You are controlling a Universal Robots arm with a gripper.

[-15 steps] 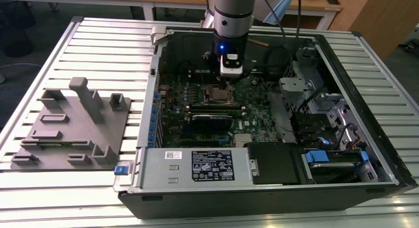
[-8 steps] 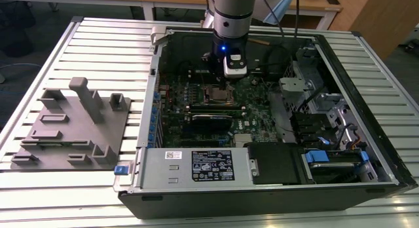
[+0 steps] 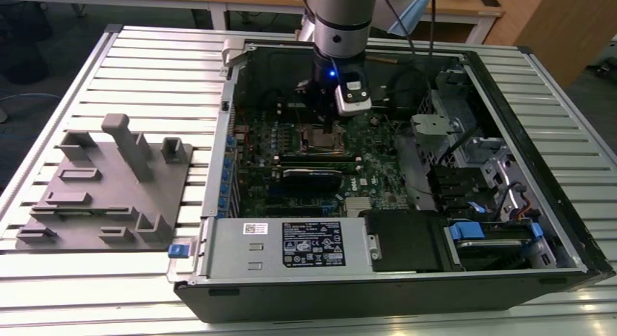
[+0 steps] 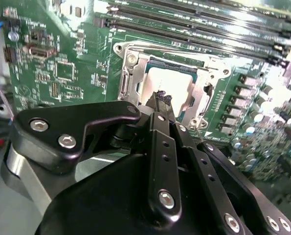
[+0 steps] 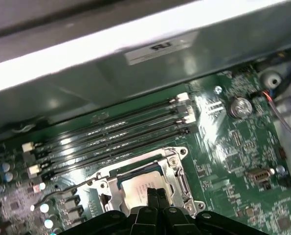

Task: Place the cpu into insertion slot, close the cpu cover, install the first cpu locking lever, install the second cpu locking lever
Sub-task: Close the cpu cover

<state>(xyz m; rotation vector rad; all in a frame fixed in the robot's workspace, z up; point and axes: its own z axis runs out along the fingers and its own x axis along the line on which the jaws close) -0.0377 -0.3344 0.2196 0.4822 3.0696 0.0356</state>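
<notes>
Closest to the lens in both wrist views is the black gripper. Its two fingers are pressed together with nothing seen between them, and the tips are poised at the cpu, hiding part of its top; whether they touch it is unclear. That silver-grey chip lies flat in the insertion slot, near the middle of the green motherboard, with the cpu cover lying down around it. Long memory slots run just beside the socket, toward a wall of the computer case. Beside the case, on the slatted table, stands a grey fixture block.
</notes>
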